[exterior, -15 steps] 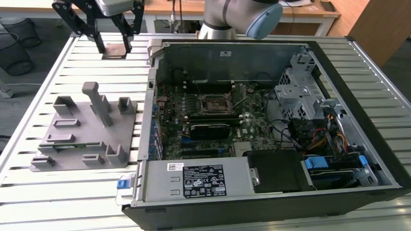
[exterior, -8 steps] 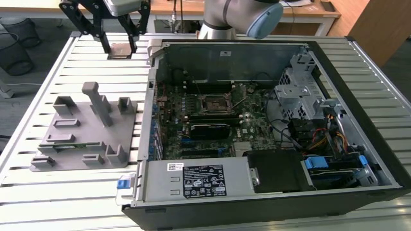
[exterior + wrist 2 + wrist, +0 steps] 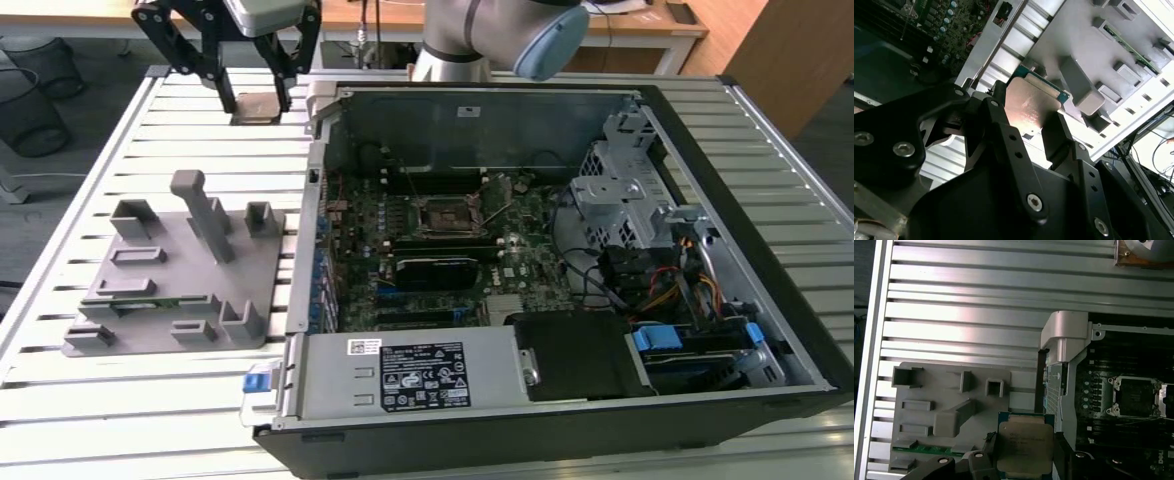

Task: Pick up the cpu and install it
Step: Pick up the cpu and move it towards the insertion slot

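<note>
In the exterior view, your black two-fingered gripper (image 3: 255,98) hangs over the slatted metal table (image 3: 147,400), to the exterior view's left of the open black computer case (image 3: 561,440). In the second wrist view, its fingers (image 3: 1004,125) pinch the small square silvery-topped cpu (image 3: 1029,100) by opposite edges. In the first wrist view, you see the cpu (image 3: 1026,445) clamped beside the grey plastic fixture (image 3: 919,390), well apart from the square socket frame (image 3: 1134,397).

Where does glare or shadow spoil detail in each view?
Second wrist view: a bright sheen washes out part of the top of the cpu. First wrist view: glare streaks the slats of the table. Exterior view: even light, though the computer case interior lies darker.
</note>
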You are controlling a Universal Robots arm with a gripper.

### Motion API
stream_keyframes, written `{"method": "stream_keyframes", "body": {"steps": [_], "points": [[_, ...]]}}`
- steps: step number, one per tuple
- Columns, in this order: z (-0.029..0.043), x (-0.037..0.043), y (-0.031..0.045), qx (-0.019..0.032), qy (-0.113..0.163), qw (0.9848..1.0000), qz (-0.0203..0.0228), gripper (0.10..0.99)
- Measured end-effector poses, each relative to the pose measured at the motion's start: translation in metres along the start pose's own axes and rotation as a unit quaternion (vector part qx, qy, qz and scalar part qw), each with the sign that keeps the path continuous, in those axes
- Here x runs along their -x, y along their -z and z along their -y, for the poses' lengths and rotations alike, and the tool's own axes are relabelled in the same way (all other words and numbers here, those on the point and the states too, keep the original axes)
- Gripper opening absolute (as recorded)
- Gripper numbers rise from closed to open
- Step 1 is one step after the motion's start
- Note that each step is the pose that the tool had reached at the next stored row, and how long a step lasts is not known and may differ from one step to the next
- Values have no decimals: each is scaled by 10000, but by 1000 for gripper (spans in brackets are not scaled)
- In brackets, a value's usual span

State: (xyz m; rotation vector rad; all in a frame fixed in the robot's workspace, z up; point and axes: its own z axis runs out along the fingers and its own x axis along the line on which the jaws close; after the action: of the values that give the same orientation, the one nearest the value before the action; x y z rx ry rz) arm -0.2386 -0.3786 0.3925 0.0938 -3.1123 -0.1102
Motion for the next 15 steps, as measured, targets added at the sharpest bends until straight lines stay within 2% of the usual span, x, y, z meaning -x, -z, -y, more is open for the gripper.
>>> {"method": "stream_keyframes", "body": {"steps": [4, 8, 15], "points": [[44, 28, 3, 0, 0, 10000, 0, 533], [59, 89, 5, 0, 0, 10000, 0, 533], [70, 239, 7, 0, 0, 10000, 0, 533]]}}
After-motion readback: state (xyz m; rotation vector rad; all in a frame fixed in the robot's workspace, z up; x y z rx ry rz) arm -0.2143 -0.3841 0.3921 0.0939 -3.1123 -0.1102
